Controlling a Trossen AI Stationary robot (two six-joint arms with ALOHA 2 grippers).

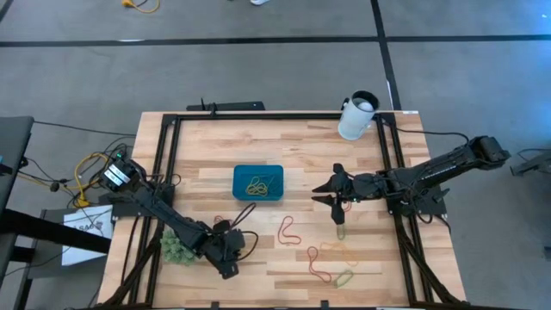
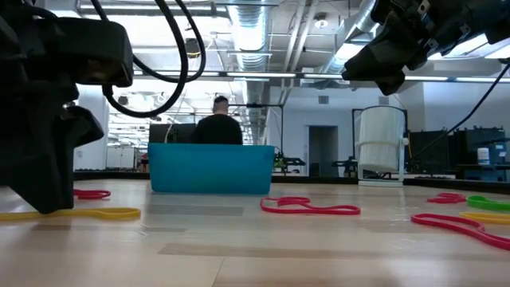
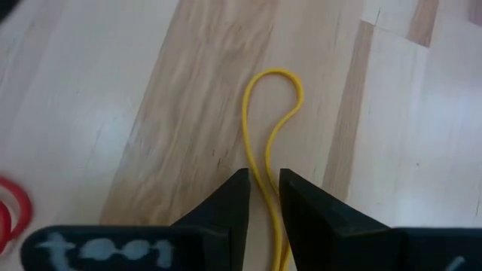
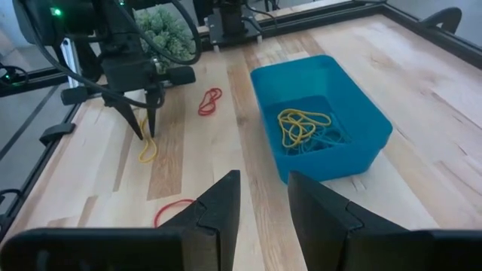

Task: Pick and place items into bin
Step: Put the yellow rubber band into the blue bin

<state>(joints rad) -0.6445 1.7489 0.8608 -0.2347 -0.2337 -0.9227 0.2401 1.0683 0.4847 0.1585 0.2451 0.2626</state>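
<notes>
A yellow loop (image 3: 271, 113) lies flat on the wood near the table's front left. My left gripper (image 3: 263, 177) points down over it, open by a narrow gap; the loop's two strands run between its fingertips, which stand on either side. In the high view this gripper (image 1: 229, 265) covers the loop. The teal bin (image 1: 258, 182) sits mid-table and holds yellow and blue loops (image 4: 301, 126). My right gripper (image 1: 331, 194) hangs open above the table, right of the bin. Red (image 1: 288, 230), orange (image 1: 340, 251) and green (image 1: 344, 278) loops lie on the wood.
A green spiky ball (image 1: 176, 248) sits beside my left arm at the table's left edge. A white cup (image 1: 357, 116) stands at the far right. Two more red loops (image 4: 211, 100) (image 4: 173, 211) lie near the yellow one. A person shows in the room behind the bin.
</notes>
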